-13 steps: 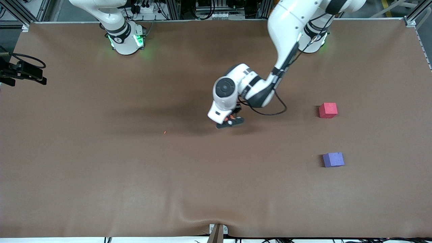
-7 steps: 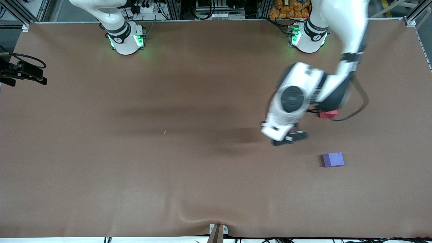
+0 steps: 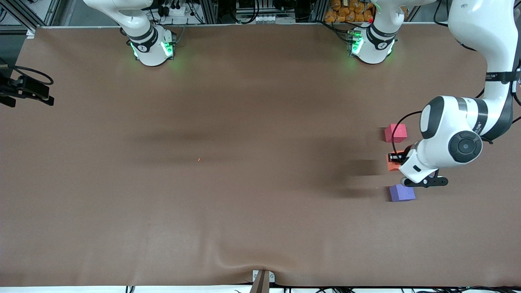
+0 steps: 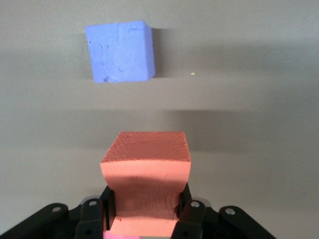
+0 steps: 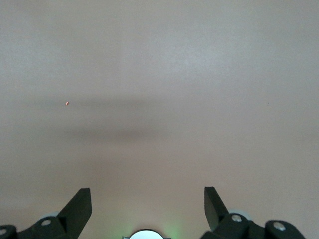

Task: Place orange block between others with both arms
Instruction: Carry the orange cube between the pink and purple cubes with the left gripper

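Three cubes (orange block [image 3: 393, 162], pink-red [image 3: 395, 132], purple-blue [image 3: 401, 192]), two arms [image 3: 452, 138].

L fingers [image 4: 192, 206] clamped; R fingers [image 5: 79, 204] apart

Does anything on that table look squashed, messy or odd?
Yes: the orange block bulges, pinched by the left gripper fingers between the pink-red cube and purple cube. A tiny orange speck lies mid-table.

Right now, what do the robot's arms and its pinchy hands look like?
Both arms are big, smooth and white with grey-black rings at the joints, standing on round bases lit green. The left arm has a round black cap on its wrist, a thin black cable looping beside it, and a small dark mark. The left gripper and right gripper are black with small silver screws.
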{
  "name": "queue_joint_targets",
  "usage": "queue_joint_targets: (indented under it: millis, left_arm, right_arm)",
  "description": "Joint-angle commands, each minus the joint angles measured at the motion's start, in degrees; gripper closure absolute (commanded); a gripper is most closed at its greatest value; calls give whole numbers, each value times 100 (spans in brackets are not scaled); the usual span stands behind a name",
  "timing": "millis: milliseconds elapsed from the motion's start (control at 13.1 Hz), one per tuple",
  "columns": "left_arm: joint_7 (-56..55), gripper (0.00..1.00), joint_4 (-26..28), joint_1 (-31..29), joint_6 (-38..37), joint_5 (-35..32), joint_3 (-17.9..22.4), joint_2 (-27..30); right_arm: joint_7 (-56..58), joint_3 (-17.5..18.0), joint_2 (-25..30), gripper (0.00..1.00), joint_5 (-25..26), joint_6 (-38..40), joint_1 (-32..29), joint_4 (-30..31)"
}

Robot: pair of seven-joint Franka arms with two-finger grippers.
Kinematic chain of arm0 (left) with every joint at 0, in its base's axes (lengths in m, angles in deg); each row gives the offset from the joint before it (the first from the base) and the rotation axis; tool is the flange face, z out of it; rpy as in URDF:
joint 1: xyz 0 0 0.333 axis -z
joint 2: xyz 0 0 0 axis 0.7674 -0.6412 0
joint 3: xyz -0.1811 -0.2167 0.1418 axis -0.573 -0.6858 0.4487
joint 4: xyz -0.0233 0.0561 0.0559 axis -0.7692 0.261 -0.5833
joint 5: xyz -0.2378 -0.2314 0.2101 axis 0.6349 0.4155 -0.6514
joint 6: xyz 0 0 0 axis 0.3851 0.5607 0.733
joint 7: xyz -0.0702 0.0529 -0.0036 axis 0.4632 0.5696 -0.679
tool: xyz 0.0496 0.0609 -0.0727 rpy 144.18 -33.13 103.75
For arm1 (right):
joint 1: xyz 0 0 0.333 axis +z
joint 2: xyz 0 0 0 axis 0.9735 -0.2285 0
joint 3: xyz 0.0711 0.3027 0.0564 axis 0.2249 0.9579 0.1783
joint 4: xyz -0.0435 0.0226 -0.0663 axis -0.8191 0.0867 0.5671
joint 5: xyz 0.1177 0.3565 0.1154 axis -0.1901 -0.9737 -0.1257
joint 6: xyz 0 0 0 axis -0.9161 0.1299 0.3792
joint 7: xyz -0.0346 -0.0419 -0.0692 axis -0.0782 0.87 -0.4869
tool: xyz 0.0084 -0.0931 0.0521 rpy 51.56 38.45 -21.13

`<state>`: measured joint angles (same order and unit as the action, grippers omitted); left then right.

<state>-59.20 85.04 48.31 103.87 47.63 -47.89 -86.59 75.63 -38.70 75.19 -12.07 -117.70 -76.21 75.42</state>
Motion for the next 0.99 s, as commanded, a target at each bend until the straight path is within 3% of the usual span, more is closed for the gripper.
queue_joint_targets:
  millis: [0, 306, 918]
  left_arm:
    - [562, 100, 978, -397, 1020, -99, -94, 304]
    - [889, 100, 1410, -715, 1804, -142, -76, 181]
    - [907, 100, 1401, -777, 1831, -318, -225, 84]
  right_arm:
    - [34, 70, 67, 0, -41, -78, -128, 49]
    - [34, 78, 76, 0, -59, -52, -119, 40]
    - [34, 78, 93, 0, -120, -7, -242, 40]
